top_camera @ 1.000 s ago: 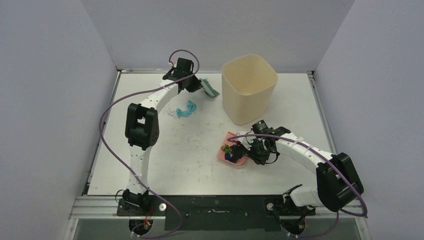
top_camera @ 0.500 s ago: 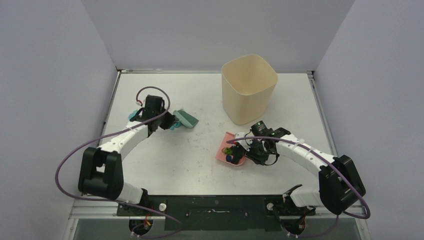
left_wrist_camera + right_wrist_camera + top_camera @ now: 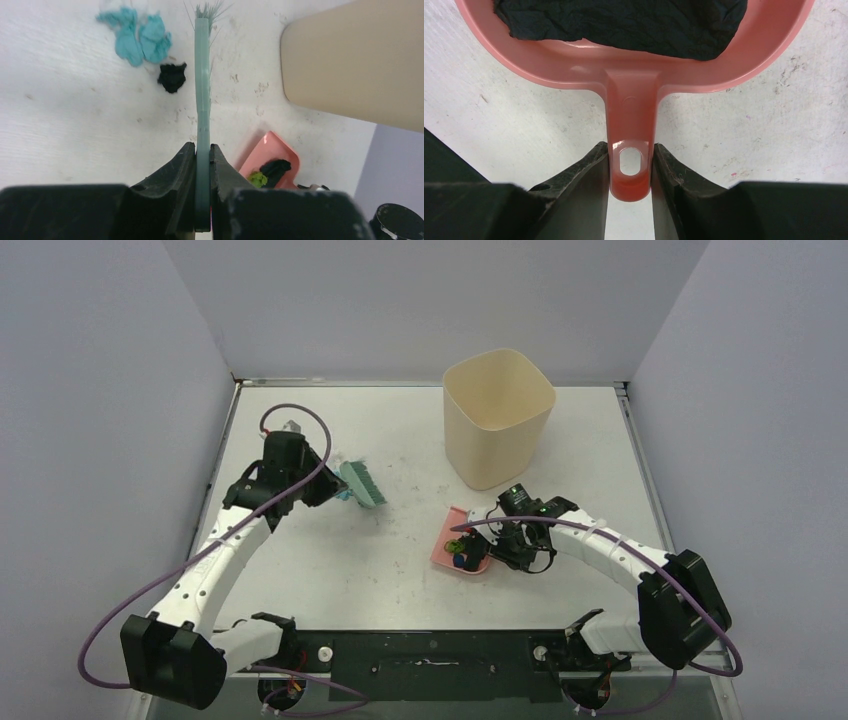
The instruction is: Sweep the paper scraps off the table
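Note:
My left gripper (image 3: pixel 322 487) (image 3: pixel 202 150) is shut on the handle of the green hand brush (image 3: pixel 362 483) (image 3: pixel 202 95), which the left wrist view shows edge-on. On the table (image 3: pixel 340 570), just left of the brush head, lie two teal paper scraps (image 3: pixel 135 36) and a black scrap (image 3: pixel 172 77). My right gripper (image 3: pixel 493 545) (image 3: pixel 630 170) is shut on the handle of the pink dustpan (image 3: pixel 455 550) (image 3: pixel 631 105). The pan rests on the table with a dark scrap (image 3: pixel 624 22) and a green scrap (image 3: pixel 257 178) inside.
A tall beige bin (image 3: pixel 497 415) (image 3: pixel 350 55) stands at the back, right of centre, just behind the dustpan. Metal rails run along the table's edges, and grey walls close in on three sides.
My left arm has swung from the back beside the bin toward the left-middle of the table, carrying the brush to the teal scraps. The right arm and dustpan have barely moved.

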Tool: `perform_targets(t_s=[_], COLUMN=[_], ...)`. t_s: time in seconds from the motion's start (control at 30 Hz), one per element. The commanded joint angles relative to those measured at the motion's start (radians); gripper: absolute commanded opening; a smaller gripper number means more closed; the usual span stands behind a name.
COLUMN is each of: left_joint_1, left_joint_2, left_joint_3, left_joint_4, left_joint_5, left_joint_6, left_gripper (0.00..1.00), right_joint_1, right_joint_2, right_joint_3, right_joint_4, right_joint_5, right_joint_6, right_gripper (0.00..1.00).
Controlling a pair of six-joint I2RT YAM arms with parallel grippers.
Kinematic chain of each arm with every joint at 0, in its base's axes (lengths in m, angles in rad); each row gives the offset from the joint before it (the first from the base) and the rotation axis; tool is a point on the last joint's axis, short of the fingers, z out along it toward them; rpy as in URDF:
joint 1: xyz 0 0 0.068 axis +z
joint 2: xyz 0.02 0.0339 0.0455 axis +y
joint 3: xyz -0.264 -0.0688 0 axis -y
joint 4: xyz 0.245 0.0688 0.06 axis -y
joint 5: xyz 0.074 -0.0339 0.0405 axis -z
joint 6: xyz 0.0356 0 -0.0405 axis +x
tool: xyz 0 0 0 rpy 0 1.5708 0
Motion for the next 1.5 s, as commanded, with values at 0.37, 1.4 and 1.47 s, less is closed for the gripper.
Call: perform_targets(t_s=[0.37, 1.4, 1.47], left_joint_1=[-0.146, -0.314, -0.348], left_joint_2=[0.477, 0.778, 0.768], left_joint_3=[0.67, 0.784, 0.774], left_joint_4=[-0.498, -0.527, -0.527], left_joint_5=[-0.548, -0.328, -0.303], left_joint_6=[0.536, 0.608, 0.596], left_gripper=[0.0, 0.0, 0.0], right_joint_1=[0.053, 0.062, 0.062], right_joint_2=[0.058, 0.001, 0.001], right_joint_3=[0.094, -0.002, 0.016], right_joint_4=[-0.083, 0.018, -0.005], right_joint_5=[0.054, 0.057, 0.062], right_joint_6=[0.034, 0.013, 0.014], right_gripper=[0.05, 0.17, 0.14])
